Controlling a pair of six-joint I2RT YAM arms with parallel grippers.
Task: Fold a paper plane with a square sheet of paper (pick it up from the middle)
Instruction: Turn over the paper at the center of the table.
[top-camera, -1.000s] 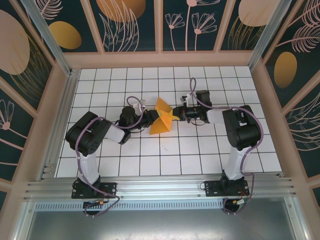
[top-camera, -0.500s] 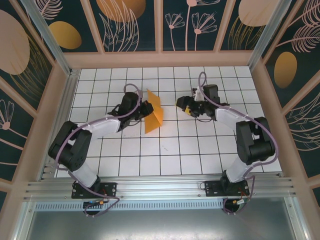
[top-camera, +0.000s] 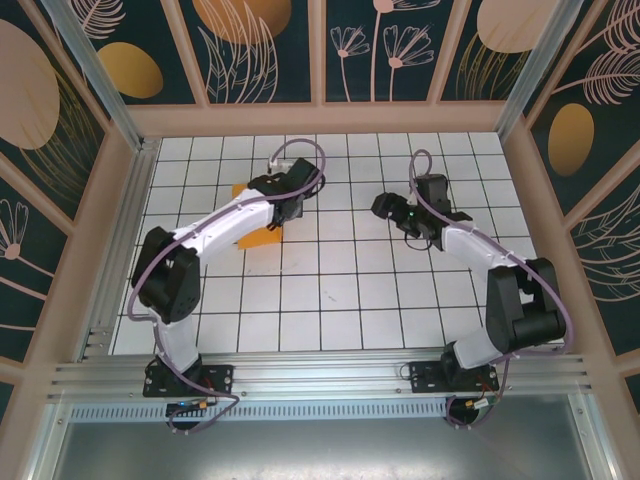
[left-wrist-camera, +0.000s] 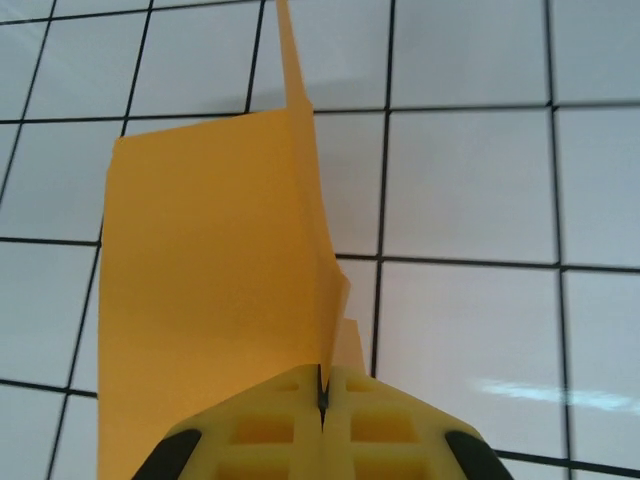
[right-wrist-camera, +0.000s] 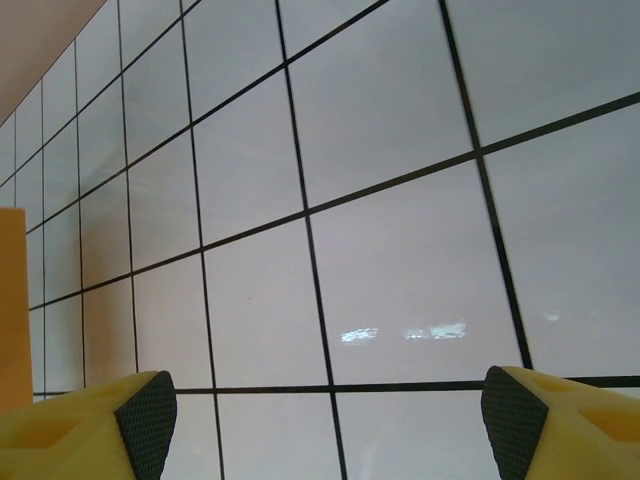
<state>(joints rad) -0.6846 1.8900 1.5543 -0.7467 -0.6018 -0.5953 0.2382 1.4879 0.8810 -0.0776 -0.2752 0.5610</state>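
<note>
**Inspector A:** Where is the sheet of paper (left-wrist-camera: 210, 270), and which arm has it?
**Inspector B:** We find it in the left gripper (left-wrist-camera: 322, 400), jaws pinched flat on its near folded edge. From above it lies left of centre on the surface (top-camera: 350, 290).
**Inspector A:** Its long axis?
**Inspector B:** It runs straight out from those jaws, with a narrow flap standing along the right side. We cannot tell whether the broad ply rests on the tiles.
**Inspector A:** And the right gripper (right-wrist-camera: 330, 420)?
**Inspector B:** Jaws wide, nothing between them, well apart to the right. We judge it must cross bare tiles to meet the sheet. Open room lies between the arms; the left side frame (top-camera: 118, 240) is the nearer limit
</note>
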